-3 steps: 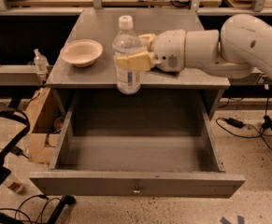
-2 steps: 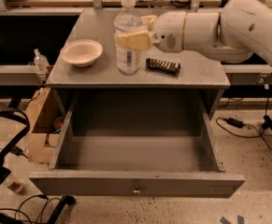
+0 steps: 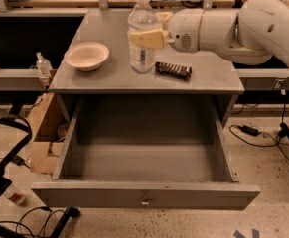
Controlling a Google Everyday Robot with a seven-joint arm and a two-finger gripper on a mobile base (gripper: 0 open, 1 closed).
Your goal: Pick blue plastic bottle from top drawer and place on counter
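Observation:
The blue plastic bottle (image 3: 143,36) is clear with a white cap and a pale label. It stands upright over the grey counter (image 3: 104,78), near its middle. My gripper (image 3: 146,37) reaches in from the right on a white arm and is shut on the bottle at mid height with cream-coloured fingers (image 3: 156,37). I cannot tell whether the bottle's base touches the counter. The top drawer (image 3: 144,197) is pulled fully open below and holds nothing that I can see. Its flat front has a tiny knob (image 3: 144,201).
A white bowl (image 3: 86,55) sits on the counter's left part. A dark ridged bar (image 3: 173,70) lies just right of the bottle. A small pump bottle (image 3: 43,64) stands on a shelf at left. A cardboard box (image 3: 39,128) and cables lie on the floor.
My gripper has carried the bottle from above the drawer's back edge further back over the counter. The dark bar that the arm hid is now in view.

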